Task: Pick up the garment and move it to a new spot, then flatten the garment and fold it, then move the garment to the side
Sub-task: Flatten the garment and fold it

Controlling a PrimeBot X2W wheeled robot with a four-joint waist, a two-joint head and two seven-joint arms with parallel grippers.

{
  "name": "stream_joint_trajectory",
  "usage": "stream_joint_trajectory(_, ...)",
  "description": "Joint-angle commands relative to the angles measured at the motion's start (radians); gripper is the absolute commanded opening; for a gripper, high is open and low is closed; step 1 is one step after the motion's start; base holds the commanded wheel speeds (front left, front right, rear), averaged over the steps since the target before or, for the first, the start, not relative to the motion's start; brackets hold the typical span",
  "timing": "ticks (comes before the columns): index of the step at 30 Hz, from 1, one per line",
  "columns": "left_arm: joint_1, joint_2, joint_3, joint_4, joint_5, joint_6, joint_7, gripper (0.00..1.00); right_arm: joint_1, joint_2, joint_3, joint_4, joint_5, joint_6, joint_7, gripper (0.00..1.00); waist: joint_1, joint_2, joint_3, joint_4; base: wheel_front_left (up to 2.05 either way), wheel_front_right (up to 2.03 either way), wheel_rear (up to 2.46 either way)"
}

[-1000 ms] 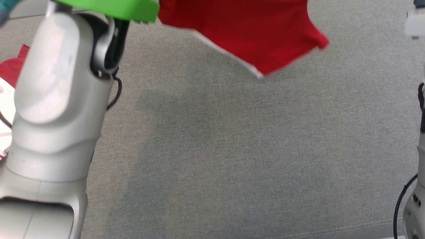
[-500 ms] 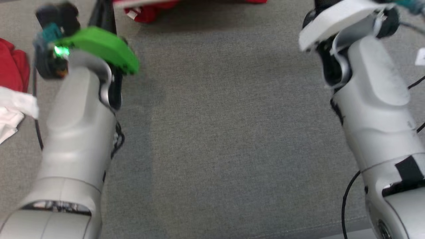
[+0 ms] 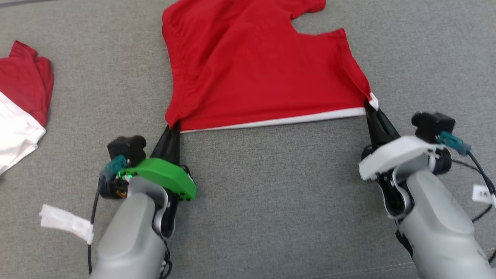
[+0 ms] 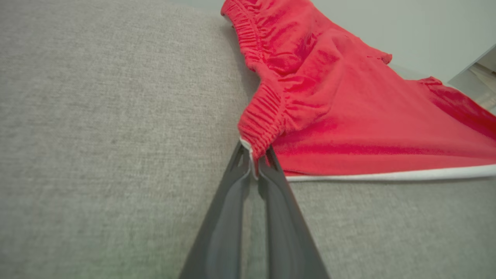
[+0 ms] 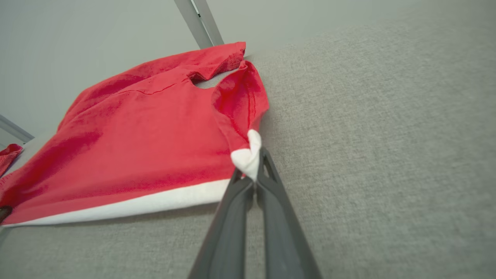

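One red garment point(image 3: 255, 69), laid on grey desk point(image 3: 271, 201): left hand point(image 3: 173, 126) and right hand point(image 3: 369, 104) each clamp one hem corner, evidently tensioning it for flattening.

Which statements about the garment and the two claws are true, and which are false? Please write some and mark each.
1. The left claw is shut on a corner of the garment. True.
2. The right claw is open, apart from the garment. False: it is shut on the other near corner.
3. The garment hangs in the air. False: it lies spread on the grey surface.
4. A white band runs along its near edge. True.
5. Another red and white cloth lies at the robot's left. True.
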Motion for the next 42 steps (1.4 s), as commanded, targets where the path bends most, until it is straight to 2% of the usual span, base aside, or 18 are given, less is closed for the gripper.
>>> stream_joint_trajectory(1, 0.068, 0.009, 0.010, -0.061, 0.027, 0.016, 0.000, 0.00, 0.083, -0.018, -0.024, -0.063, -0.013, -0.002, -0.004, 0.00, 0.0000, 0.0000, -0.025, 0.003, 0.00, 0.00, 0.00)
stream_joint_trajectory(8, 0.350, 0.044, 0.008, -0.389, 0.089, 0.055, 0.011, 0.00, 0.403, -0.018, -0.120, -0.387, -0.079, -0.002, -0.004, 0.00, 0.0000, 0.0000, -0.103, -0.009, 0.00, 0.00, 0.00)
stream_joint_trajectory(13, 0.508, 0.074, -0.013, -0.653, 0.084, 0.105, 0.108, 0.00, 0.568, 0.015, -0.197, -0.605, -0.122, -0.002, 0.069, 0.00, 0.0000, 0.0000, -0.124, -0.008, 0.00, 0.00, 0.00)
stream_joint_trajectory(17, 0.569, 0.089, -0.017, -0.792, 0.065, 0.128, 0.179, 0.00, 0.623, 0.041, -0.247, -0.719, -0.135, -0.002, 0.138, 0.00, 0.0000, 0.0000, -0.123, -0.011, 0.00, 0.00, 0.00)
stream_joint_trajectory(21, 0.565, 0.094, -0.014, -0.843, 0.022, 0.119, 0.241, 0.00, 0.601, 0.051, -0.281, -0.757, -0.146, -0.003, 0.179, 0.00, 0.0000, 0.0000, -0.112, -0.010, 0.00, 0.00, 0.00)
stream_joint_trajectory(26, 0.483, 0.108, 0.005, -0.836, -0.020, 0.100, 0.307, 0.00, 0.482, 0.041, -0.308, -0.738, -0.147, -0.003, 0.210, 0.00, 0.0000, 0.0000, -0.057, -0.007, 0.00, 0.00, 0.00)
stream_joint_trajectory(31, 0.348, 0.093, 0.012, -0.796, -0.059, 0.066, 0.342, 0.00, 0.290, 0.036, -0.304, -0.674, -0.138, -0.003, 0.245, 0.00, 0.0000, 0.0000, 0.036, 0.020, 0.00, 0.00, 0.00)
stream_joint_trajectory(37, 0.139, 0.085, 0.012, -0.714, -0.051, 0.032, 0.349, 0.00, 0.005, -0.010, -0.283, -0.490, -0.140, -0.002, 0.287, 0.00, 0.0000, 0.0000, 0.134, 0.078, 0.00, 0.00, 0.00)
stream_joint_trajectory(42, -0.007, 0.066, 0.008, -0.610, -0.048, 0.016, 0.328, 0.00, -0.210, -0.046, -0.256, -0.290, -0.155, -0.002, 0.299, 0.00, 0.0000, 0.0000, 0.170, 0.128, 0.00, 0.00, 0.00)
